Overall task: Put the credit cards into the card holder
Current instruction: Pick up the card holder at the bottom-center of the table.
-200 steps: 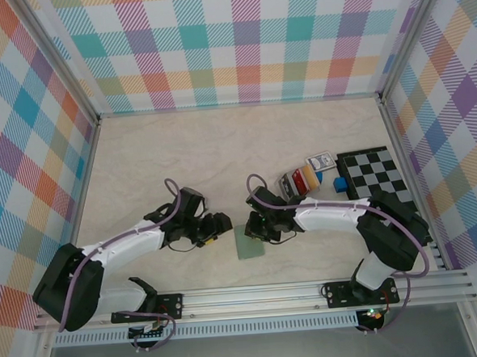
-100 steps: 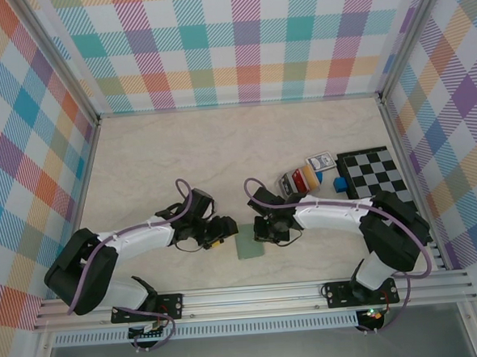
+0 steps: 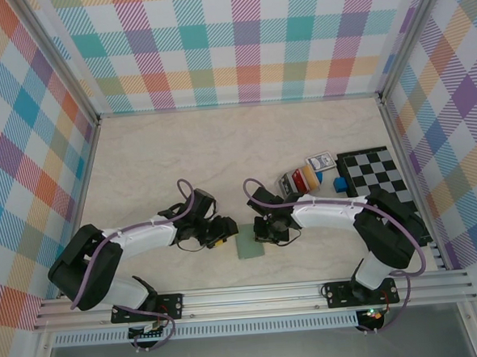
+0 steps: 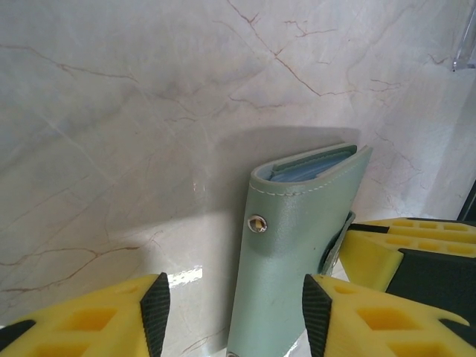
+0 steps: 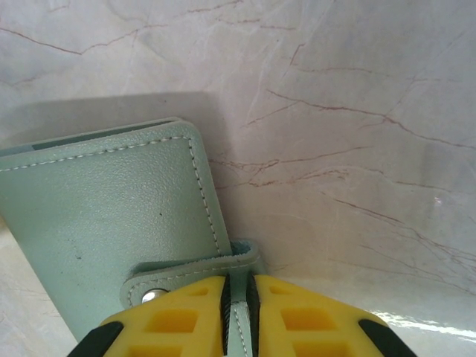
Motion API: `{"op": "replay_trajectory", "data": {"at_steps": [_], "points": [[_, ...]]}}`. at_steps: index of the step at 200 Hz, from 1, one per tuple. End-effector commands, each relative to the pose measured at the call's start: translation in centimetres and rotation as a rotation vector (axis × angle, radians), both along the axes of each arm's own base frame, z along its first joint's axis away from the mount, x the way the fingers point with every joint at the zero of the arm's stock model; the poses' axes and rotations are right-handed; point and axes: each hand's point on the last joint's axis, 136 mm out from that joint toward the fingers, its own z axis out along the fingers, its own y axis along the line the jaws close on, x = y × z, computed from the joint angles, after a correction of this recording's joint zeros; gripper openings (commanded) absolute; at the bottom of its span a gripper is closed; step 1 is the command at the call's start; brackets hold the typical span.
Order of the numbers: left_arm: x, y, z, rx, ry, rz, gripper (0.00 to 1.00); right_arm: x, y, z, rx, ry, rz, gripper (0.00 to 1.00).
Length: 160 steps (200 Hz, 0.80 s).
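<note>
Seen from above, two white arms meet low on a cream, marble-veined table (image 3: pixel 220 147) boxed in by pastel plaid walls (image 3: pixel 230 41). Between them sits the one card holder (image 3: pixel 248 246), a small sage-green square near the front rail. The left gripper (image 3: pixel 223 233) is just to its left and the right gripper (image 3: pixel 264 232) is at its far right corner. The credit cards (image 3: pixel 300 179) rest in a fanned pile further right (red and orange-yellow faces show; their number cannot be told). Beside them are one playing-card pack (image 3: pixel 320 163), two blue blocks (image 3: pixel 339 186) and one checkerboard (image 3: pixel 373 175). Open tabletop stretches to the far and left sides.

From the left wrist, the holder shows a grained, stitched skin, a rounded fold, one metal stud (image 4: pixel 256 223) and a pale blue-grey lining (image 4: pixel 312 162). The left claw's two yellow fingers (image 4: pixel 97 320) stand wide apart with the holder's near end between them. Whether the black pads touch it cannot be told. Veined marble lies open beyond and to the left.

From the right wrist, the right claw's two yellow fingers (image 5: pixel 171 327) pinch nearly together on the holder's snap tab (image 5: pixel 193 269), a thin strap. The holder's rounded, stitched corner points far, and brown-veined marble lies open to the right.
</note>
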Motion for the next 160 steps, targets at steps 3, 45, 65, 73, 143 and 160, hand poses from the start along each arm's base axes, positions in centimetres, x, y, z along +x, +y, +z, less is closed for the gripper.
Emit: {"op": "replay_trajectory", "data": {"at_steps": [3, 45, 65, 73, 143, 160], "points": [[0.2, -0.8, 0.2, -0.023, -0.015, -0.007, 0.51, -1.1, -1.1, -1.7, -0.037, 0.057, -0.015, 0.17], [0.3, -1.9, 0.7, -0.090, -0.012, -0.018, 0.48, -0.9, -0.8, -1.9, -0.028, 0.063, -0.020, 0.17], [0.4, -2.2, 0.7, -0.094, -0.012, -0.024, 0.48, -0.9, -0.8, -1.9, -0.031, 0.063, -0.025, 0.18], [0.4, -2.2, 0.6, -0.094, -0.007, -0.027, 0.48, -0.9, -0.8, -1.9, -0.029, 0.062, -0.025, 0.18], [0.5, -3.0, 0.3, -0.125, 0.010, -0.038, 0.43, -0.9, -0.4, -2.1, -0.011, 0.073, -0.034, 0.18], [0.6, -3.6, 0.7, -0.159, 0.018, -0.039, 0.38, -0.9, -0.3, -2.1, -0.009, 0.074, -0.038, 0.18]]}}
